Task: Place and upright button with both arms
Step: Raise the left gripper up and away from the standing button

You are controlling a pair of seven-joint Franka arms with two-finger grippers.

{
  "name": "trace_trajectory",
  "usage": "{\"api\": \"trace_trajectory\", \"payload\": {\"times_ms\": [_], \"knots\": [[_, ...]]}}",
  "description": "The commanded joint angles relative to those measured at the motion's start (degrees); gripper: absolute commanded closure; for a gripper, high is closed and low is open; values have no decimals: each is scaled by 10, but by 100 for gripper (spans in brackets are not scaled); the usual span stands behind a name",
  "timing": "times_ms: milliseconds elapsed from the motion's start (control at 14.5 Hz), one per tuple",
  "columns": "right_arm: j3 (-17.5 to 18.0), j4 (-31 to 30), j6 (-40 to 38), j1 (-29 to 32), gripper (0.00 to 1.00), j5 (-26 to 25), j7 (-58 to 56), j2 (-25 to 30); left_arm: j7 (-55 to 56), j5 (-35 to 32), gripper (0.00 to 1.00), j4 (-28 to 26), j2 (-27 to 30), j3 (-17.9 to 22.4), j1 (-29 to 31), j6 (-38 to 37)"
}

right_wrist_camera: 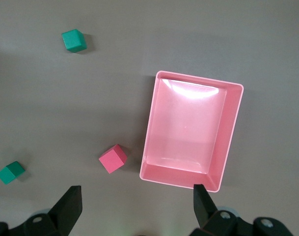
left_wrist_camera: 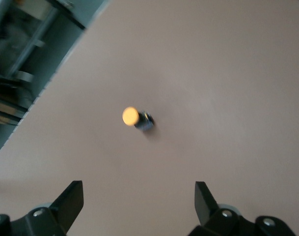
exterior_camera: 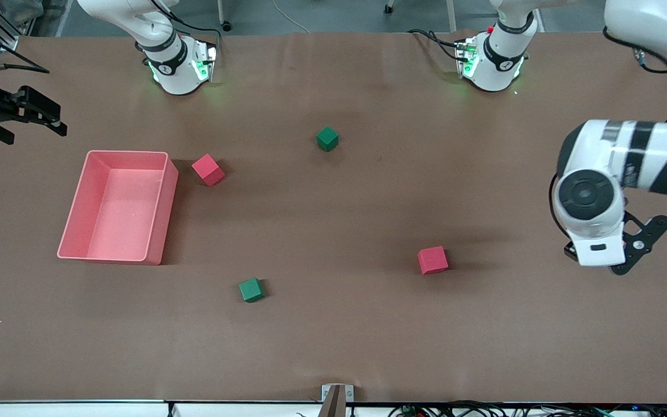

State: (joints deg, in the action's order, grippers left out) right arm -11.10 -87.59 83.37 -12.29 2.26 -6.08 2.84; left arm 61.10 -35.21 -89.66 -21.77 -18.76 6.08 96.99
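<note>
The button (left_wrist_camera: 138,118) shows only in the left wrist view: a tiny black body with a round orange cap, apparently lying tipped on the brown table with the cap turned toward the camera. My left gripper (left_wrist_camera: 138,189) hangs above it, open, with the button out ahead of its fingertips and nothing between them. In the front view the left arm's white wrist (exterior_camera: 591,214) covers that spot at its end of the table, hiding the button. My right gripper (right_wrist_camera: 137,191) is open and empty, high over the table beside the pink bin (right_wrist_camera: 191,130); it also shows in the front view (exterior_camera: 44,116).
The pink bin (exterior_camera: 114,205) stands toward the right arm's end. Red cubes (exterior_camera: 208,169) (exterior_camera: 432,260) and green cubes (exterior_camera: 327,138) (exterior_camera: 250,289) lie scattered over the middle. The table's end edge (left_wrist_camera: 66,64) runs close to the button.
</note>
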Motion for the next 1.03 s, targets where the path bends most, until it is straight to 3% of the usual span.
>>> {"api": "trace_trajectory", "payload": {"times_ms": [0,207,413,689,964], "knots": [[3,5,-3,11,0,8,-1,0,-134,129,0,3,46,-3,45,-1],[3,5,-3,11,0,9,0,0,-220,239,0,14,82,-3,81,-1],[3,5,-5,11,0,9,0,0,-244,262,0,14,95,-14,78,-7],[3,4,-10,21,0,9,-2,0,-385,297,0,14,129,-41,81,-36],[3,4,-15,24,0,9,-4,0,-511,363,0,14,171,-28,82,-78]]}}
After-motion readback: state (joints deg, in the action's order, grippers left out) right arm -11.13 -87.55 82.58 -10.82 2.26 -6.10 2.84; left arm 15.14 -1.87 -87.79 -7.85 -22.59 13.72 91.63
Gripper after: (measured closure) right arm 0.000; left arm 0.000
